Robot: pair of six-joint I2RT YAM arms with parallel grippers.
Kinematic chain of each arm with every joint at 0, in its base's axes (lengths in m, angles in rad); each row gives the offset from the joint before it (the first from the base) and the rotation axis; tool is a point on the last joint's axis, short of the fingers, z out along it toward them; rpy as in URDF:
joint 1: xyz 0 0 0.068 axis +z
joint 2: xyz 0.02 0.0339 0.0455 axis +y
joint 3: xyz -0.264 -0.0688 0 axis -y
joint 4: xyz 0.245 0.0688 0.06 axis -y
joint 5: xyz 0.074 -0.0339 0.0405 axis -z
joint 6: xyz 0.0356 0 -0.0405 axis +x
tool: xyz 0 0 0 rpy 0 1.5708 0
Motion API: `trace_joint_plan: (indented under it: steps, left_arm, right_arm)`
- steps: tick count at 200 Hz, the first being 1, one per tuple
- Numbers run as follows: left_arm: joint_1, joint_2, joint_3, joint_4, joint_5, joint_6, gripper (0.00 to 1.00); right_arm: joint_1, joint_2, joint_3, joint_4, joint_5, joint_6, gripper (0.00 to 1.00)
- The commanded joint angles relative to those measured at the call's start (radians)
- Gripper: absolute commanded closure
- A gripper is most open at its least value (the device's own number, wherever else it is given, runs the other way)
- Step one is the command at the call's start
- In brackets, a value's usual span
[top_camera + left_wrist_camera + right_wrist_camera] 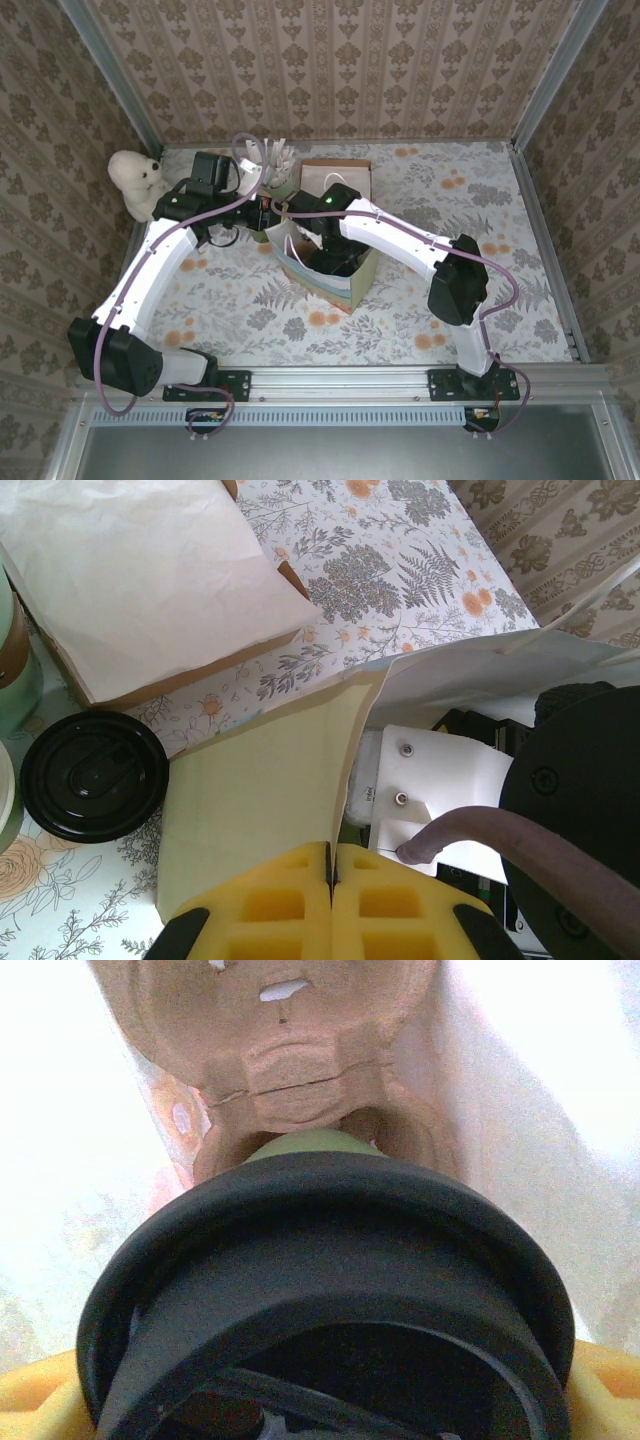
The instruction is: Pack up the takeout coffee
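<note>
A spill could be caused if the small dark green paper cup with a black round plastic lid (320, 1260) were released off-centre over the well of the brown moulded-pulp carrier (290, 1070). If the cream flap (270, 780) slipped, the mouth of the white paper bag (345, 290) could be closed against the right arm. The flap is pinched by the closed left tool (330, 900). The cup is gripped by the right tool (333, 262), inside the bag, just above the carrier.
</note>
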Motion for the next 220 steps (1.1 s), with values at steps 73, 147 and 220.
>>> trace_joint_plan:
  steps: [73,147,220]
  left_arm:
    - [-0.003,-0.003,0.02,-0.007,0.028,-0.005,1.0]
    - [-0.002,0.001,0.023,0.0,0.028,-0.008,1.0]
    - [-0.003,0.0,0.02,-0.001,0.028,-0.009,1.0]
  right_arm:
    - [-0.004,-0.031,-0.014,0.024,0.009,-0.004,0.35]
    - [-0.005,-0.015,-0.082,0.017,-0.012,-0.008,0.35]
    - [-0.01,0.003,-0.1,0.028,-0.013,-0.007,0.35]
